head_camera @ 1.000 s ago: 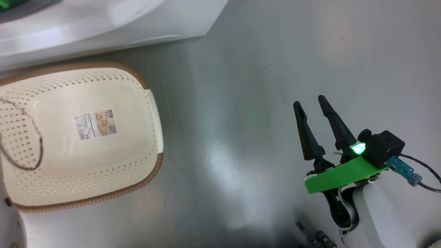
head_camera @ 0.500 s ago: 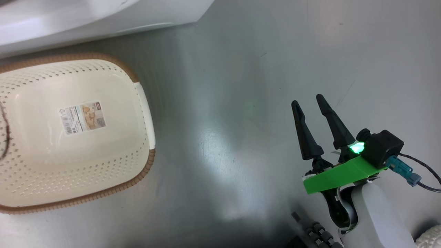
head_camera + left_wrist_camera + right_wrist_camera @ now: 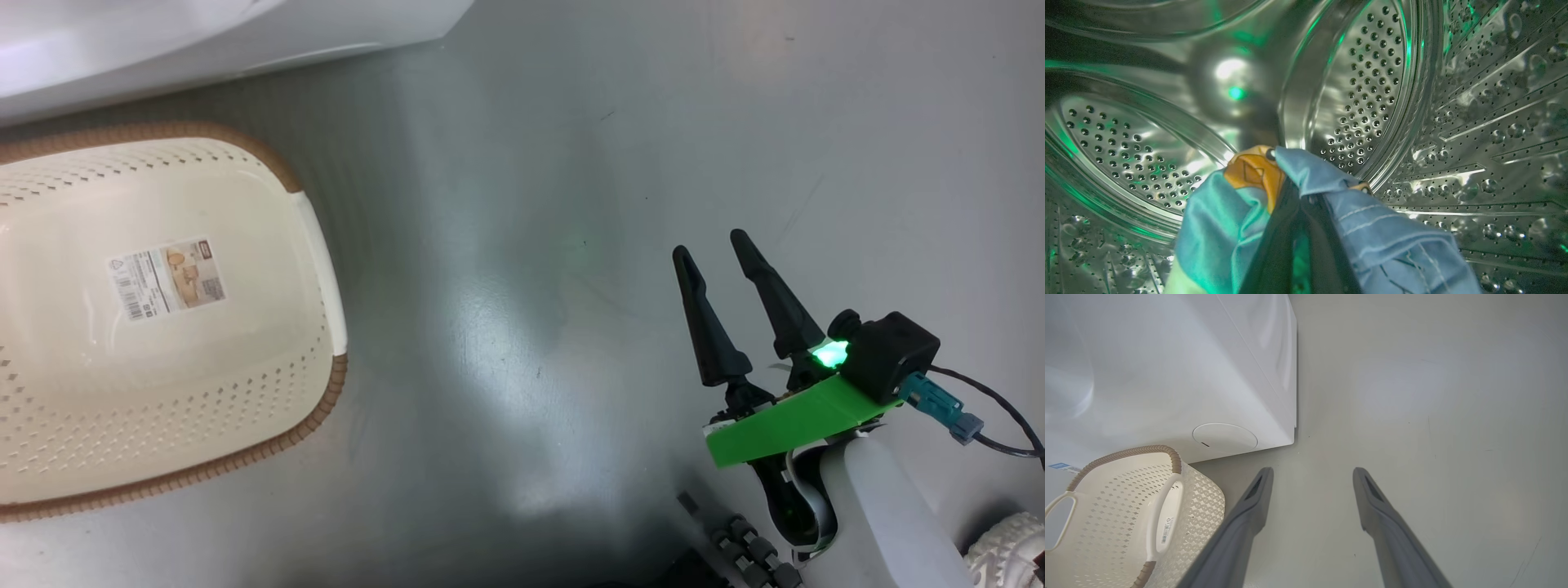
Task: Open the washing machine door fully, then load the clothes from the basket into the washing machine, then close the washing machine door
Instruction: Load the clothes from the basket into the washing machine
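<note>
The left gripper is inside the washing machine. It is closed on the clothes, light-blue fabric with an orange patch, in front of the perforated drum. The basket stands on the floor just in front of the washing machine. The right gripper hangs outside the washing machine, off its front corner, with its fingers spread apart and nothing between them.

The right tool stands over the floor. The basket lies on the floor to the left of this tool, well apart. The washing machine stands ahead and left of it, just behind the basket. The left tool is inside the drum, with the clothes touching it on both sides.
</note>
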You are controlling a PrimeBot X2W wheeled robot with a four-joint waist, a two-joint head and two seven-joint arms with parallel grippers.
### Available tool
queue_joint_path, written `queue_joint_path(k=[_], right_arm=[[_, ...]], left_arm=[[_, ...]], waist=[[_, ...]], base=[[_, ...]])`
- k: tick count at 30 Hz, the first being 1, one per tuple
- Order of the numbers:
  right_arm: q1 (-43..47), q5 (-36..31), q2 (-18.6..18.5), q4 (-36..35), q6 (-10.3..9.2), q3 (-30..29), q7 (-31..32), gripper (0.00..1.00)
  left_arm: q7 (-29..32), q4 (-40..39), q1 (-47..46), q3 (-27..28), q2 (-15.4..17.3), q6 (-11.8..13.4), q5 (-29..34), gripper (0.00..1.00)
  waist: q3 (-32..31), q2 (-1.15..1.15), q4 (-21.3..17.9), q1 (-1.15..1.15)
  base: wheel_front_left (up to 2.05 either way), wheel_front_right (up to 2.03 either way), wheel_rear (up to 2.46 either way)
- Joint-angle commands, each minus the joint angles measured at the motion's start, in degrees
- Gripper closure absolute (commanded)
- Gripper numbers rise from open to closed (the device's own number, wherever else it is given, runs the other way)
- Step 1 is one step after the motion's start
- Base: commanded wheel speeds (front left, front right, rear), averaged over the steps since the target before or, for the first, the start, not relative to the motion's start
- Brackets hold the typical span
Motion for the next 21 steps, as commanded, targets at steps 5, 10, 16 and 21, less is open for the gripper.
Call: queue_joint_path(k=[5,10,16,21], right_arm=[[2.57,0.60,0.14,-0.92,0.09,1.80,-0.28,0.00],[2.53,0.72,0.14,-0.92,0.09,1.89,-0.28,0.00],[2.15,0.78,0.14,-0.66,0.09,1.61,-0.28,0.00],[1.69,0.66,0.14,-0.63,0.09,1.24,-0.28,0.00]], left_arm=[[1.15,3.00,-1.63,-0.56,2.87,-0.30,-0.33,1.00],[4.45,6.31,-2.90,-1.16,3.05,-0.62,-1.58,1.00],[3.98,7.86,-3.49,-1.95,3.09,-0.77,-2.31,0.91],[2.83,8.73,-3.19,-2.00,2.60,-0.09,-2.64,0.00]], waist=[[0.25,0.00,-0.54,0.00],[0.60,0.00,-0.71,0.00],[0.56,0.00,-0.50,0.00],[0.05,0.00,-0.18,0.00]], base=[[0.00,0.00,0.00],[0.00,0.00,0.00],[0.00,0.00,0.00],[0.00,0.00,0.00]])
